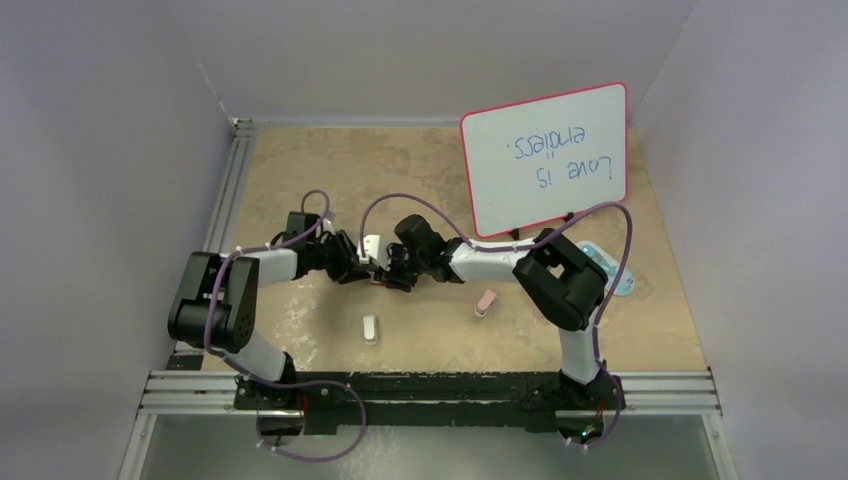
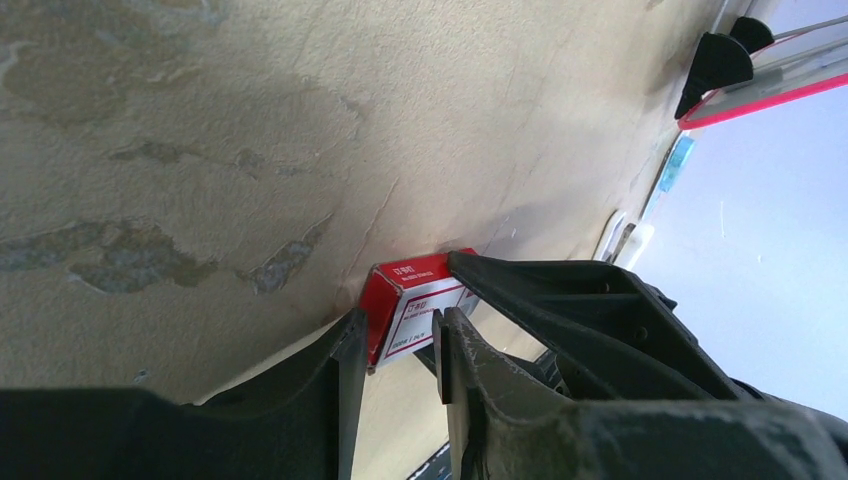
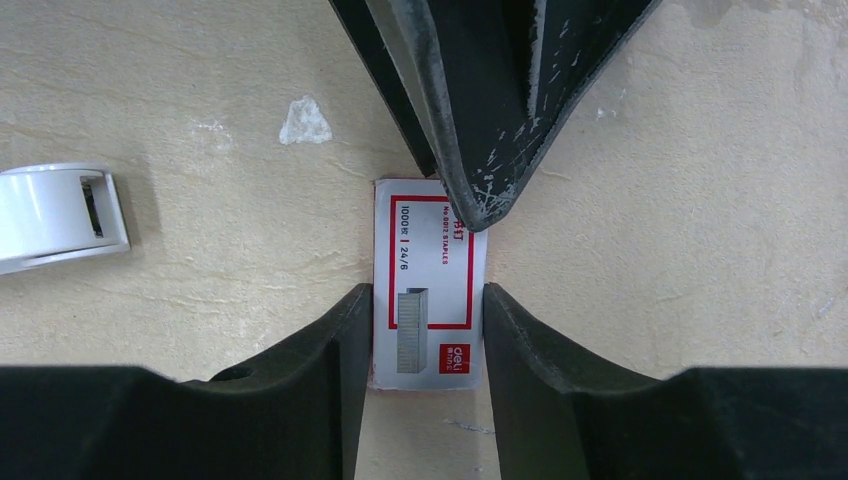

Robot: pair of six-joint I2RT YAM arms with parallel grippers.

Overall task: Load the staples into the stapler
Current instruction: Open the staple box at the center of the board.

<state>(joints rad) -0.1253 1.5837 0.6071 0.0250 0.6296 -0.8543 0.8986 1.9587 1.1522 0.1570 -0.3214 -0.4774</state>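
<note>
Surface: a mottled beige tabletop (image 1: 300,180) enclosed by plain grey walls; an aluminium rail (image 1: 430,385) along the near edge carries both arm bases.
Near item: a small white object (image 1: 371,328) lies alone on the tabletop just beyond the rail, left of centre.
Stapler: the pink stapler (image 1: 486,301) lies flat to the right of centre, well apart from both grippers, just in front of the right arm's forearm.
Staples: none show loose. The staples box (image 3: 428,250), red-edged with a white printed label, lies flat at the middle of the tabletop where the two grippers meet. No tray is out of it that I can see.
Right pincer: the right gripper (image 3: 428,292) comes in from the right. Its two fingers sit tight against the box's two long sides, clamped on it.
Left pincer: the left gripper (image 2: 400,318) comes in from the left, its fingertips straddling one end of the box. One fingertip lies over the label's far corner. Whether it presses or only frames the box I cannot tell.
On the right gripper: a white plastic piece (image 3: 50,215) shows just beside the box.
Far right: a pale blue item (image 1: 622,280) shows partly behind the right arm.
Back: a red-framed whiteboard (image 1: 545,160) with handwriting stands tilted.
</note>
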